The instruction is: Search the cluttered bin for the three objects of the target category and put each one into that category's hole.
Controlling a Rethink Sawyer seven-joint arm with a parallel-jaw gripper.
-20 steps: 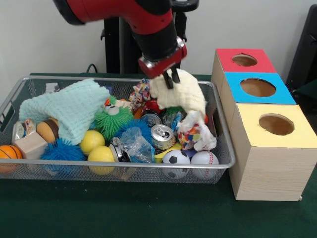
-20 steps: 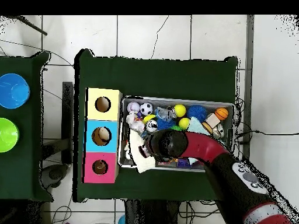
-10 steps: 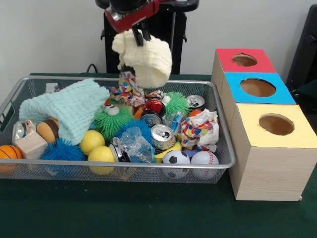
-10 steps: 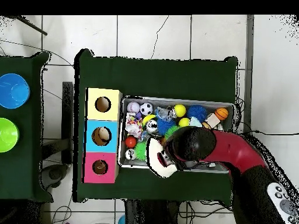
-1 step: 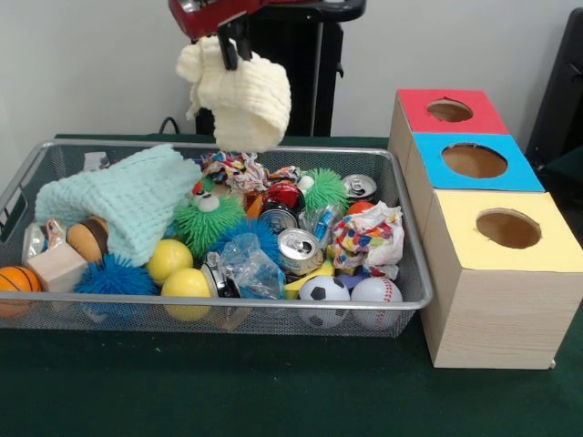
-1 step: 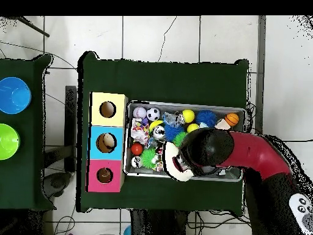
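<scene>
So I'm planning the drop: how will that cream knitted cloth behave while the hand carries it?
Probably floppy: the cream cloth hangs in a drooping fold below the hand, which pinches only its top. It looks light, so it may sway. Its loose lower end hangs just above the bin rim and could snag there.

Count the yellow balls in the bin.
2: one yellow ball beside the mint cloth, another at the front mesh. Clutter may hide more.
</scene>
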